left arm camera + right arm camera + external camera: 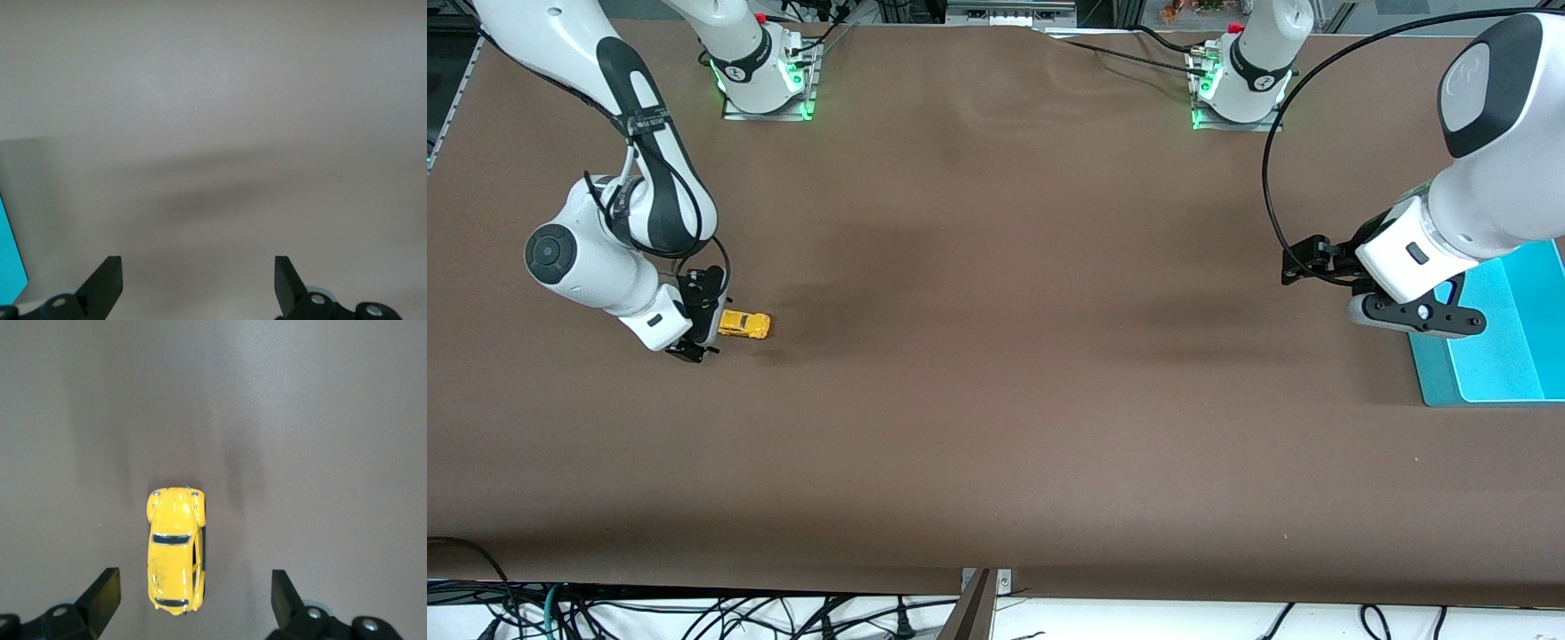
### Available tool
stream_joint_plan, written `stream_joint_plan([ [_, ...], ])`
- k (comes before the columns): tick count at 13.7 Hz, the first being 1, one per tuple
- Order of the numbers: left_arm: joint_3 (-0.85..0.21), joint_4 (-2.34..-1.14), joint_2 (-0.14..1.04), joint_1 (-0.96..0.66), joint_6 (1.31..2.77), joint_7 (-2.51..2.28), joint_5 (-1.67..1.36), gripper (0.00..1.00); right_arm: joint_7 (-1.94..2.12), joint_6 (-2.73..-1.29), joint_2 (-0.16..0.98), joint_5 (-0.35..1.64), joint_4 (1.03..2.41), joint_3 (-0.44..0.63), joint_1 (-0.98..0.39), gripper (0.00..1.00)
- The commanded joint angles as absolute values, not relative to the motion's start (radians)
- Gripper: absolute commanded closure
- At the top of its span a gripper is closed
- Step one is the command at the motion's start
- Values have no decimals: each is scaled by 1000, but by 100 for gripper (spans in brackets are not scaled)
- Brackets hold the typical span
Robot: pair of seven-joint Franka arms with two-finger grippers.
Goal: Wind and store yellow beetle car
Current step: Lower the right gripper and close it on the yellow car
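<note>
The yellow beetle car (744, 324) stands on its wheels on the brown table toward the right arm's end. My right gripper (701, 342) is low beside it and open. In the right wrist view the car (175, 550) lies lengthwise with one end between the spread fingers (103, 597), touching neither. My left gripper (1427, 318) is open and empty, high at the edge of the teal tray (1494, 347). In the left wrist view my left gripper (197, 280) is over bare table.
The teal tray lies at the left arm's end of the table and shows as a sliver in the left wrist view (8, 253). A black cable loops above the left arm. The brown table (996, 356) stretches between the two grippers.
</note>
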State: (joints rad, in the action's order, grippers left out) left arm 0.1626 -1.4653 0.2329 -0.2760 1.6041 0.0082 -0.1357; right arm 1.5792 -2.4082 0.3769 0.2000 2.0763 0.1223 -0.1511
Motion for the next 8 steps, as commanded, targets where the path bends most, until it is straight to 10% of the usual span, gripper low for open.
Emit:
stream_joint_plan([
  [1, 163, -1436, 247, -272, 1591, 6, -167, 0, 1629, -2514, 354, 222, 2175, 117, -135, 0],
  [8, 163, -1436, 247, -272, 1591, 6, -167, 0, 1631, -2638, 383, 222, 2226, 95, -138, 8],
])
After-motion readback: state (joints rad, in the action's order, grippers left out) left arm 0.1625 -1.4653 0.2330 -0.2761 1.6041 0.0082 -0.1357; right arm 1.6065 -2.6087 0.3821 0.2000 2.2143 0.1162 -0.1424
